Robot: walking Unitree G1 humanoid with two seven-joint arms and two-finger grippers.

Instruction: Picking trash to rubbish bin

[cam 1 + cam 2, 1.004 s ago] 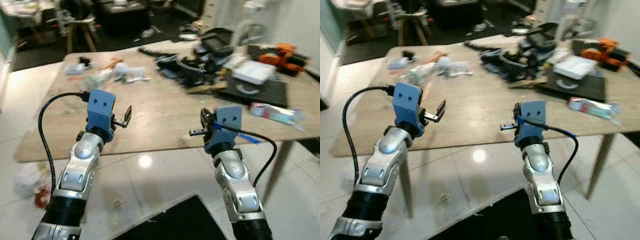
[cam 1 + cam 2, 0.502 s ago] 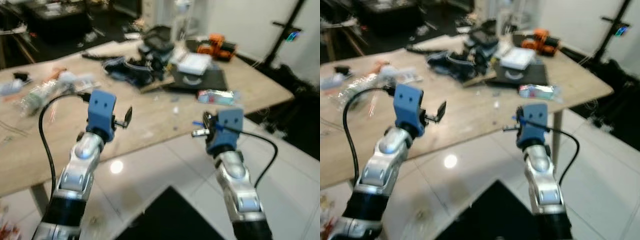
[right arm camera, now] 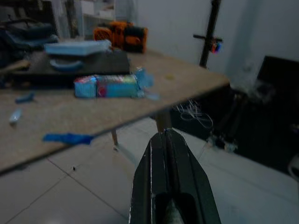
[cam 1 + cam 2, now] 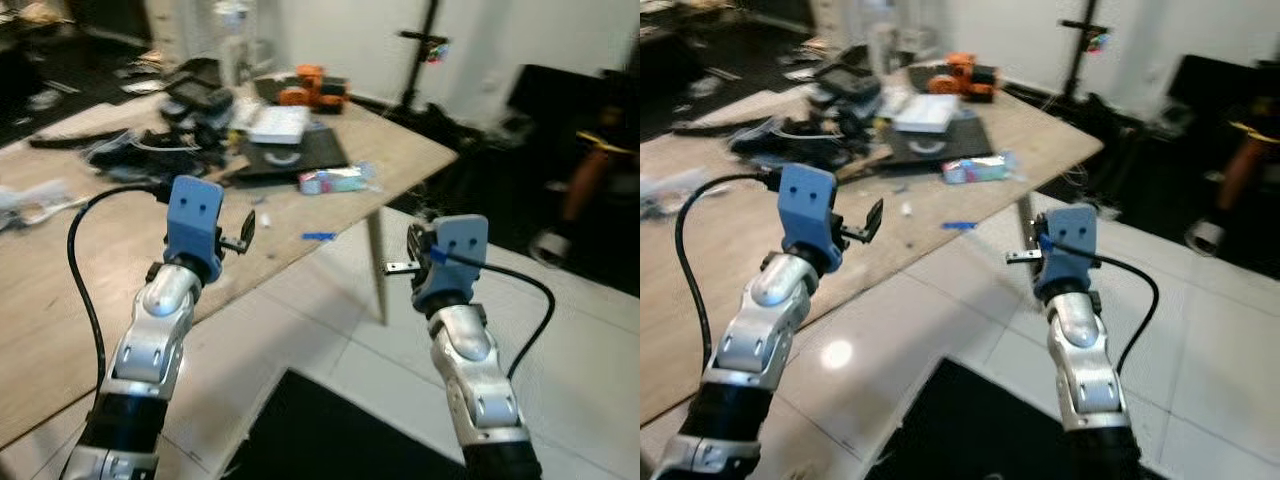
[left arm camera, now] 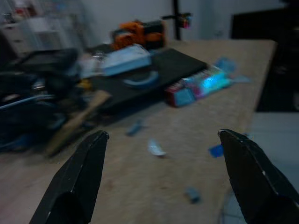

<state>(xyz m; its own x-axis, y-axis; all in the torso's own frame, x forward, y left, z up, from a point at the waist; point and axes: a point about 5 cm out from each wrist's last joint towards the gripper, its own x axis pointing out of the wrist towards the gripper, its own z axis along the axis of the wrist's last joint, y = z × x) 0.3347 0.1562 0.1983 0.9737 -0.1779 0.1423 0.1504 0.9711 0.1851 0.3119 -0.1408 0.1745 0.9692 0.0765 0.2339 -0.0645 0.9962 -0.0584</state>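
Claws hung in the air in front of the robot. The left claw (image 5: 161,140) was spread wide over the wooden table (image 4: 60,290), holding nothing. The right claw (image 3: 169,154) was pinched tight and empty, over the white floor (image 4: 560,330). A colorful wrapper (image 4: 335,180) lay on the table near its corner, well ahead of both. Small blue scraps (image 5: 216,150) lay nearby.

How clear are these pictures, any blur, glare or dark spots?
Left eye view: wooden table clutter and the far room smeared. Right eye view: bright glare spot on the white floor tiles. Left wrist view: soft throughout, the colourful snack packet fuzzy. Right wrist view: dim, right hand dark, background hazy.
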